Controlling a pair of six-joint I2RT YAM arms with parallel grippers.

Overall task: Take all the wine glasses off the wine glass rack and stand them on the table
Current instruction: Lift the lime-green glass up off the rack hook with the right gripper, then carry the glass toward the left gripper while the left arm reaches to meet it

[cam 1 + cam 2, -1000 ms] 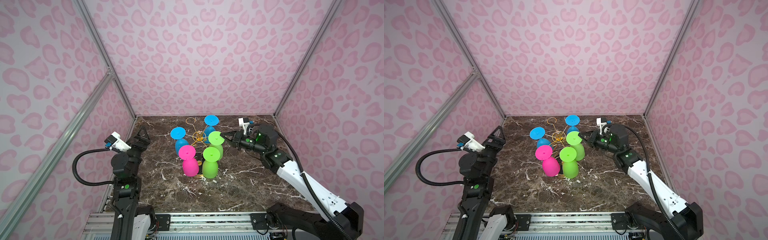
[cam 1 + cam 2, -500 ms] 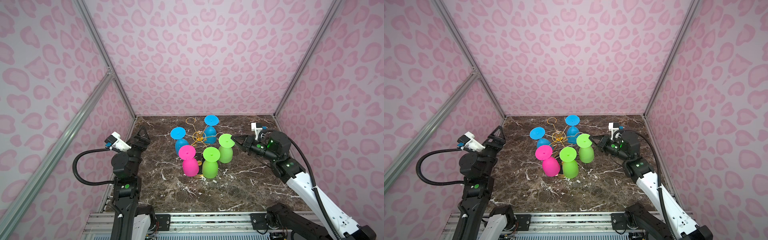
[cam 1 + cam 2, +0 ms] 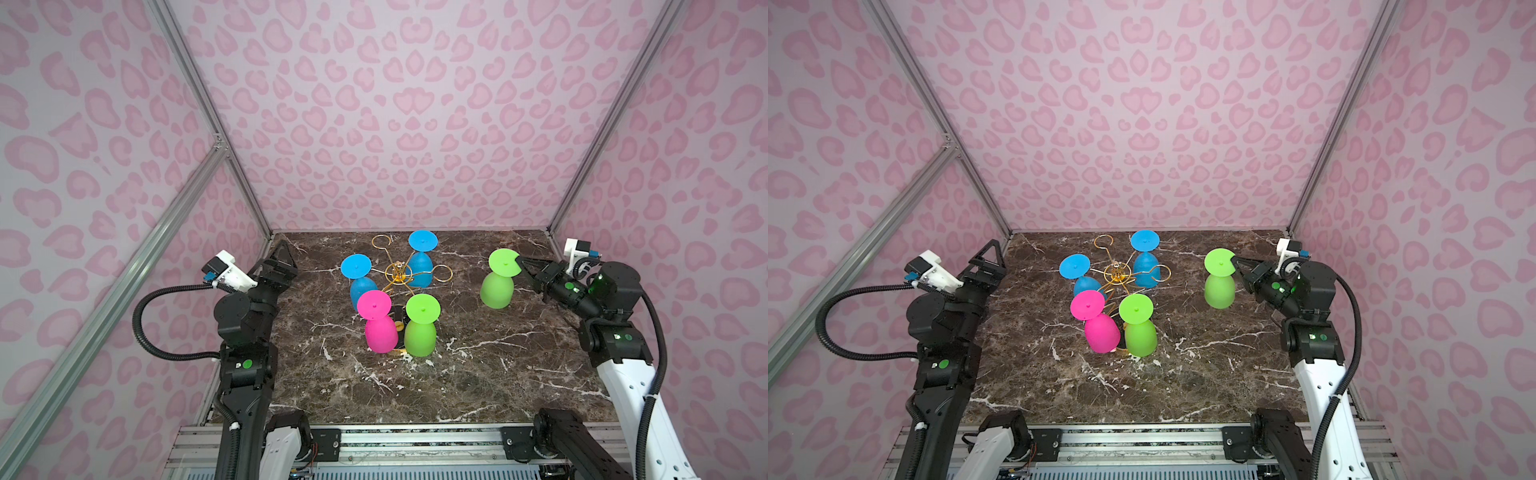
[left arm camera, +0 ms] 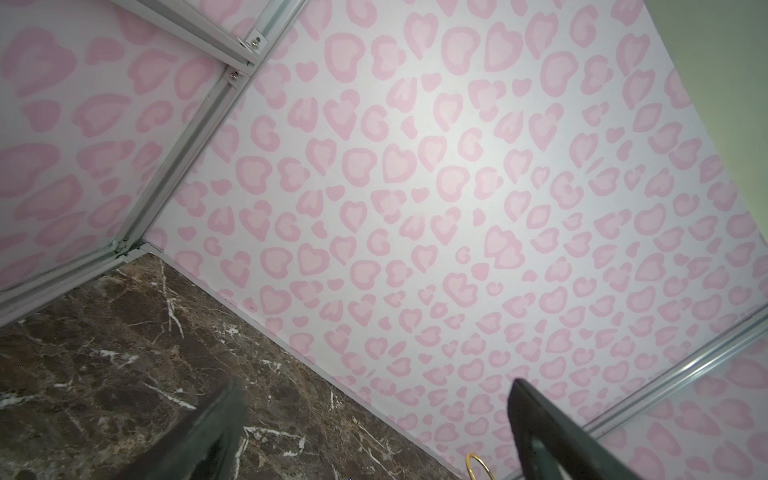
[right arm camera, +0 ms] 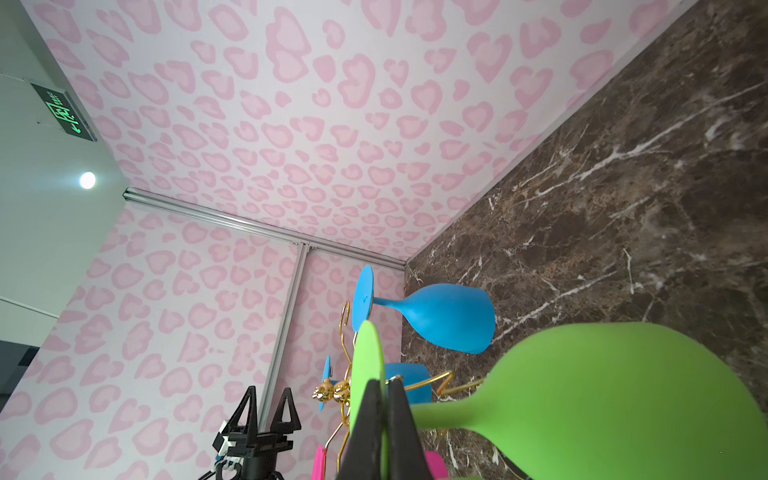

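Observation:
The gold wire wine glass rack stands mid-table in both top views. Two blue glasses, a pink glass and a green glass hang upside down on its arms. Another green wine glass is upside down to the right, clear of the rack. My right gripper is shut on the rim of its round foot. My left gripper stands open and empty by the left wall.
Pink patterned walls close in the marble table on three sides, with an aluminium rail at the front edge. One bare gold hook points at the back wall and another at the held glass.
My right gripper has carried the green wine glass rightward, off the rack arm and well away from the rack. The left arm has risen slightly.

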